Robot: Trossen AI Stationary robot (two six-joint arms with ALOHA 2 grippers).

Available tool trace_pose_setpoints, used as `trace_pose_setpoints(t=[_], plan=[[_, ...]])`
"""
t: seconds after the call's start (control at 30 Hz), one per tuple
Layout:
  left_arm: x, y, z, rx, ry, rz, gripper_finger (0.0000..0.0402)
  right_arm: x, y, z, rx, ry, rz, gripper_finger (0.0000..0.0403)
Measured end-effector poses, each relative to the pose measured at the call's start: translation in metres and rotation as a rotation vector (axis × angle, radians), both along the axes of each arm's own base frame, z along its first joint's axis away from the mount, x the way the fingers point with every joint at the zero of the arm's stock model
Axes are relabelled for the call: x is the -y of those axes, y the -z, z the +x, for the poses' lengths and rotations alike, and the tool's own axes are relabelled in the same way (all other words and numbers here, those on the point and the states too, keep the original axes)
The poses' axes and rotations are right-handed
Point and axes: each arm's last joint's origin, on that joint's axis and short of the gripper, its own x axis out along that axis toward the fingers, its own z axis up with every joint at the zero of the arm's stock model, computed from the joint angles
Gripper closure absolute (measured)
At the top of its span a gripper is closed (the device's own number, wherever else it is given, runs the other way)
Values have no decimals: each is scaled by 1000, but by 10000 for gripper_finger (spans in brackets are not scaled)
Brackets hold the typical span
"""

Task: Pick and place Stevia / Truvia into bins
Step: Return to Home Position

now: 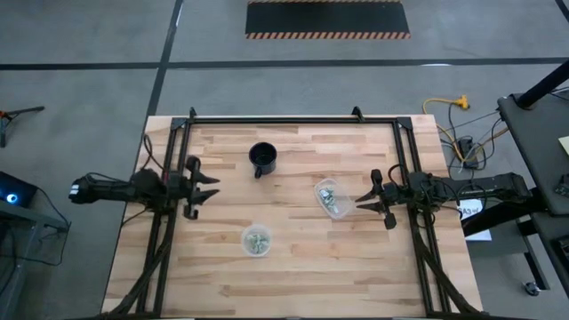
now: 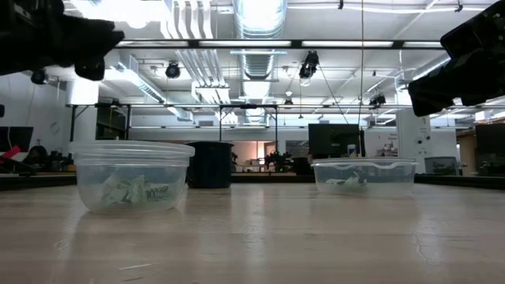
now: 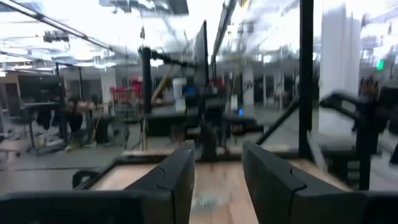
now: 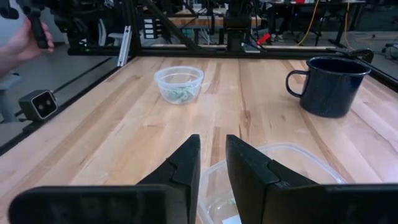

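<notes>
Nearest, the round bin and, farther right, the oblong bin hold all the Stevia sachets we see; left gripper and right gripper hang released, empty, the right one just right of the oblong bin, pointing at it

left tool: raised, fingers parted, empty | right tool: raised, narrowly parted, empty

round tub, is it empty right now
No, the round tub holds a small pile of pale green and white packets lying on its bottom.
</notes>
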Motion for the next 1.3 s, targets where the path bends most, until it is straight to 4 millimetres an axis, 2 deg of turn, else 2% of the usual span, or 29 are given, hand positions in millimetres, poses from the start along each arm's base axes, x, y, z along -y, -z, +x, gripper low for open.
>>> trace_pose_setpoints(t=[0.23, 0.37, 0.97, 1.1, 1.3], plan=[[0, 20, 2, -205, -19, 112, 285, 0, 0, 0, 0, 0, -2, 335], [0, 22, 3, -257, -17, 119, 285, 0, 0, 0, 0, 0, -1, 335], [0, 28, 9, -314, -21, 118, 285, 0, 0, 0, 0, -1, -2, 335], [0, 30, 10, -333, -25, 200, 285, 0, 0, 0, 0, -1, -3, 335], [1, 31, 12, -349, -23, 199, 285, 0, 0, 0, 1, 0, -2, 335]])
